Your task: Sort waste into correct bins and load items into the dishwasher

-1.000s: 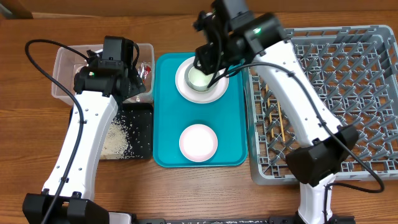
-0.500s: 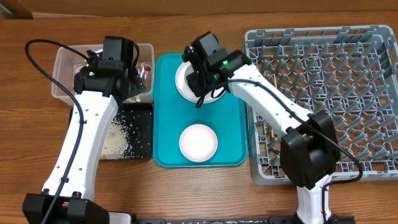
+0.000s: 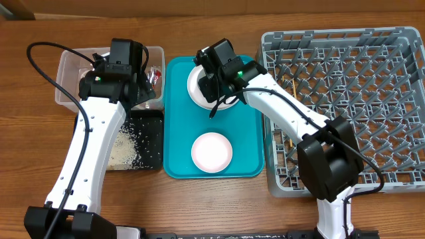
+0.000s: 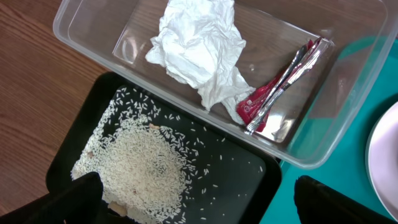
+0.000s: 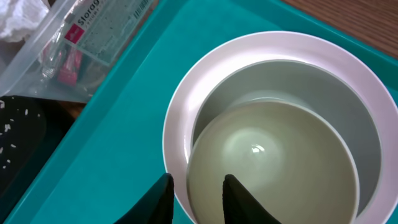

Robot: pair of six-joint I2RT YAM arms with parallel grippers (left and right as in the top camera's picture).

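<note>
**Overhead.** Right tool [image 3: 216, 93] low over a white dish [image 3: 193, 86] at the far end of the teal tray [image 3: 249, 143]. Lone bowl [image 3: 212, 151] at the tray's near end, well apart. Dish rack [image 3: 385, 79] just right of the tray, its raised wall between dish and pegs. Left tool [image 3: 145, 93] above the near right corner of the clear tub [image 3: 66, 73], with the black tray [image 3: 151, 143] directly on the tub's near side. Open room: bare teal between the two white pieces. Tighter to the left, with the other arm close beside the tray's edge. Likely trouble on a carry to the right: clipping the rack wall without a clear lift first.

**Left wrist.** Fingers [image 4: 81, 199] wide apart, holding nothing. Below them, tissue [image 4: 196, 46] and red wrapper [image 4: 273, 93] inside the tub. Rice [image 4: 140, 165] spread in the black tray.

**Right wrist.** Fingers [image 5: 158, 199] at a narrow gap, astride the near left rim of the dish, one outside and one inside. Apparently not yet pinching. Smaller bowl [image 5: 273, 168] nested in the dish, walls close together. Cannot tell whether one wall or both sit in the gap.
- With only the outer wall gripped, risk of the bowl sliding out on a tilt.
- With a shallow bite on a smooth rim, risk of slipping and dropping onto the tray.
</note>
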